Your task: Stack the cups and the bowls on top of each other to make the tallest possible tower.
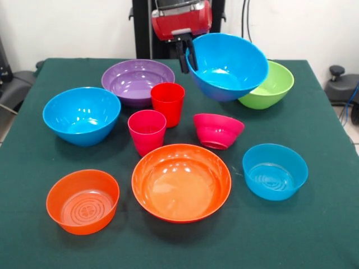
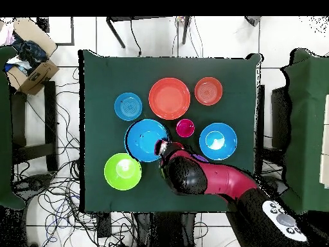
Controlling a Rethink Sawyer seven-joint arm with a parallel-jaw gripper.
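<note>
My gripper [image 1: 187, 58] is shut on the rim of a large blue bowl [image 1: 227, 66], which hangs tilted above the table and partly in front of the lime green bowl [image 1: 272, 87]. In the overhead view the gripper [image 2: 164, 149] and held bowl [image 2: 146, 139] are just above the green bowl [image 2: 123, 171]. The red cup [image 1: 168, 102] and pink cup [image 1: 147, 130] stand upright mid-table beside the small magenta bowl [image 1: 217, 130]. Apart from them sit the purple bowl [image 1: 137, 81], a second blue bowl [image 1: 81, 115], the large orange bowl [image 1: 181, 182], the small orange bowl [image 1: 82, 200] and the light blue bowl [image 1: 275, 171]. No tower shows.
The table wears a dark green cloth [image 1: 314, 224]. In the overhead view my arm [image 2: 205, 177] covers the red cup and most of the purple bowl. A cardboard box [image 2: 29, 64] sits off the table at one corner, with cables on the floor around it.
</note>
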